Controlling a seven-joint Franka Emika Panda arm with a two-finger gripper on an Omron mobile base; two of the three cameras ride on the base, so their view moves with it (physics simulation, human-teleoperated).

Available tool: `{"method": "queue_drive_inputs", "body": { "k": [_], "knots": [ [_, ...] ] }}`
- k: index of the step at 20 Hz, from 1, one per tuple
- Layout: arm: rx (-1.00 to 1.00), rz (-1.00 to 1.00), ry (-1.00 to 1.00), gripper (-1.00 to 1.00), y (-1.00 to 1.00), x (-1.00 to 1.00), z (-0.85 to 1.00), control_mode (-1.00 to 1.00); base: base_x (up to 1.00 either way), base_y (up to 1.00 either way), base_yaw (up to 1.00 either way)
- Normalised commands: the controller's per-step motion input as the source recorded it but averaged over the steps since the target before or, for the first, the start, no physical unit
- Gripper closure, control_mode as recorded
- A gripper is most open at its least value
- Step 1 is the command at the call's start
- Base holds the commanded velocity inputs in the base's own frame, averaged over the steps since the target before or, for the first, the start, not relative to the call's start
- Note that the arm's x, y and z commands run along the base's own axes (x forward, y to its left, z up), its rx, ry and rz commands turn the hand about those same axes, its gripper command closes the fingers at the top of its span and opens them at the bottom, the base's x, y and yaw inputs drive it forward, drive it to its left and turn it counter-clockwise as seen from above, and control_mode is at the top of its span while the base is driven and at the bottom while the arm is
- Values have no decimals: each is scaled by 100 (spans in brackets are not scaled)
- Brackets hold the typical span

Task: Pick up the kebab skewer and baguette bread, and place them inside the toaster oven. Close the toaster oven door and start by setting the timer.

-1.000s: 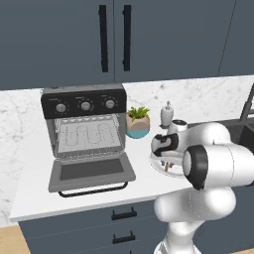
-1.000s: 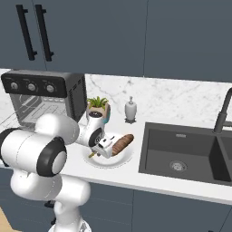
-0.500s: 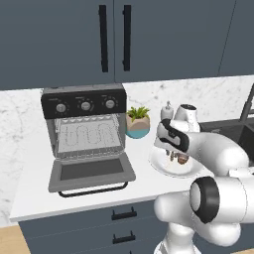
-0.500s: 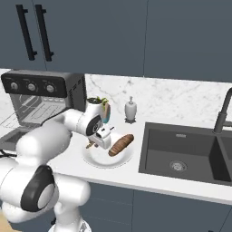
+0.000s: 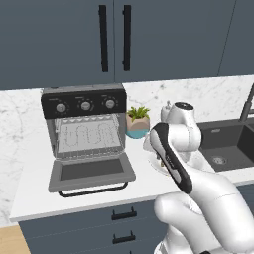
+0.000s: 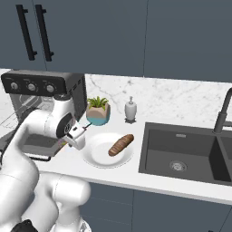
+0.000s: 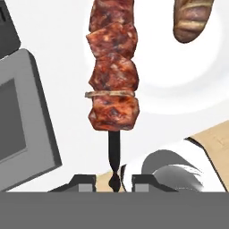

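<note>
In the hand view my gripper (image 7: 115, 181) is shut on the dark stick of the kebab skewer (image 7: 114, 67), whose red-brown meat chunks hang above the counter. The golden-brown baguette bread (image 7: 192, 20) lies on the white plate (image 7: 179, 76) off to one side. From the right base view, my gripper (image 6: 74, 138) is at the plate's (image 6: 97, 156) left rim, and the baguette bread (image 6: 121, 144) rests on it. The toaster oven (image 5: 84, 106) stands to the left, with its door (image 5: 92, 173) folded down flat and the wire rack showing inside.
A potted plant (image 6: 98, 111) and a soap dispenser (image 6: 130, 109) stand behind the plate by the marble wall. A dark sink (image 6: 181, 154) with a faucet (image 6: 224, 113) lies to the right. Dark cabinets hang overhead.
My gripper has lifted the skewer off the plate and carried it left, toward the open oven. The baguette stays on the plate.
</note>
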Motion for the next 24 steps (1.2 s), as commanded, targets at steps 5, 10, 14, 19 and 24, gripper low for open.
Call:
{"method": "queue_drive_inputs", "body": {
  "k": [5, 10, 14, 19, 24],
  "knots": [
    [-4, 6, 0, 100, 100, -7, 57, -100, 0, 0, 0],
    [-5, 13, 0, 100, 100, 16, 26, -100, 0, 0, 0],
    [-1, 20, 3, 100, 100, 49, 16, -100, 0, 0, 0],
    [0, 18, 4, 100, 87, 51, 22, -100, 0, 0, 0],
    [0, 7, 4, 100, 74, 22, -8, -100, 0, 0, 0]
  ]
}}
